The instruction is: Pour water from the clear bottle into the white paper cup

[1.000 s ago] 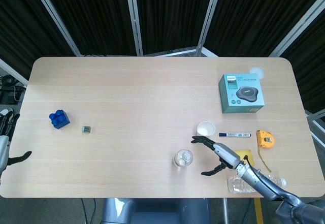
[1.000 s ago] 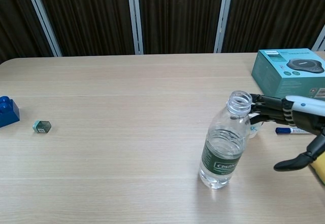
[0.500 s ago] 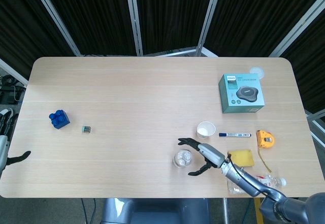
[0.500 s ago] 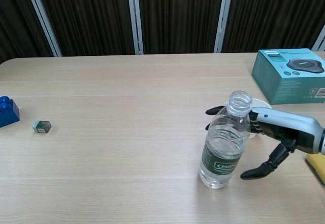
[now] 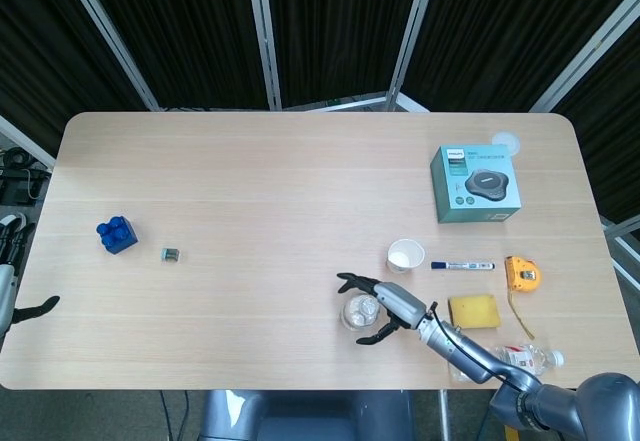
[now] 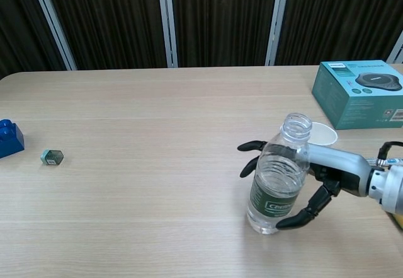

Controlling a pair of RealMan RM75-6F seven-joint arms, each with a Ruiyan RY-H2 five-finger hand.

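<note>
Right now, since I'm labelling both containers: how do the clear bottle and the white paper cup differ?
The clear bottle is tall, see-through and carries a green label; the white paper cup is short, opaque and plain. The right hand has its fingers curved around the bottle, while the cup stands free behind it, untouched. The bottle holds some water; the cup looks empty. Both stand upright with open tops.

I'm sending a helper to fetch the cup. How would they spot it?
On the table's right half, find the teal box. Nearer the robot, beside a marker's blue end, stands the white paper cup: open-topped and opaque, unlike the clear bottle nearby.
</note>
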